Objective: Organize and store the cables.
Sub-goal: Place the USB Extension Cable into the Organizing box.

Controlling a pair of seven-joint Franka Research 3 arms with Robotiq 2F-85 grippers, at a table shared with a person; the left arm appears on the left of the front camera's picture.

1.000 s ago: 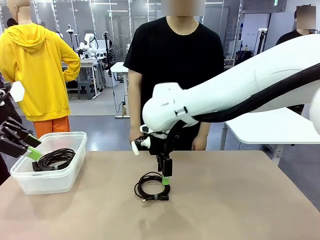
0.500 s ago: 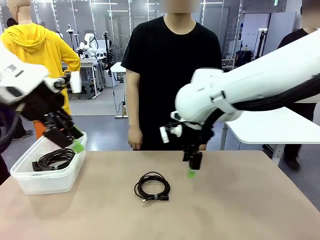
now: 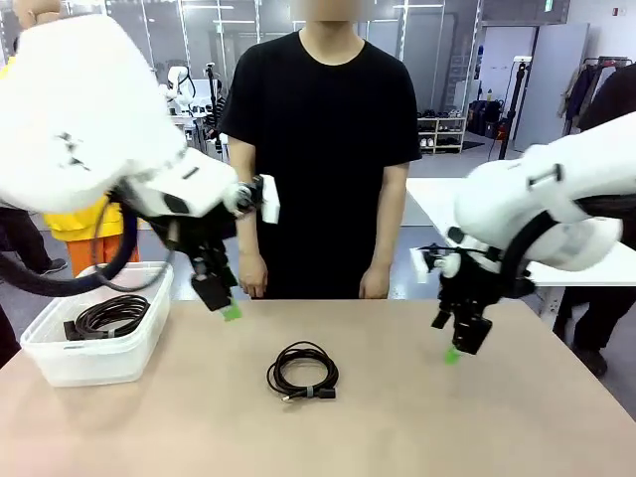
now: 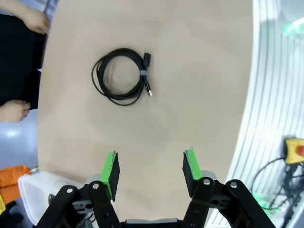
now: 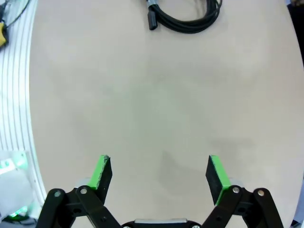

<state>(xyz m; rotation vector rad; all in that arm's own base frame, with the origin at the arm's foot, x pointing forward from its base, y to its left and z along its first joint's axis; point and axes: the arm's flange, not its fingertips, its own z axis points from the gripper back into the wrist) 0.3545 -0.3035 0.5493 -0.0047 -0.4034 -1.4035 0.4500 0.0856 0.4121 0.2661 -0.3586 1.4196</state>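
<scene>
Coiled cable on table [image 3: 303, 372]: a round black coil bound by a small tie, plug ends at its near side, lying flat near the middle of the tan table [image 3: 517, 417]; nothing touches it. In the left wrist view [image 4: 121, 75] it sits at about 12 o'clock from the fingers, well apart.
Cable in bin [image 3: 107, 316]: a second black coil lying inside the clear plastic bin [image 3: 89, 363] at the table's 9 o'clock edge.
Left gripper [image 3: 225, 307]: above the table just beside the bin, at roughly 10 o'clock from the loose coil — green pads [image 4: 112, 167] partly spread, nothing between them.
Right gripper [image 3: 457, 348]: above bare table at about 3 o'clock from the coil, fingers spread wide and empty; its own view shows the coil's edge [image 5: 185, 14] at 12 o'clock.
Person [image 3: 323, 149]: black shirt, standing at the far edge, hands hanging down.
</scene>
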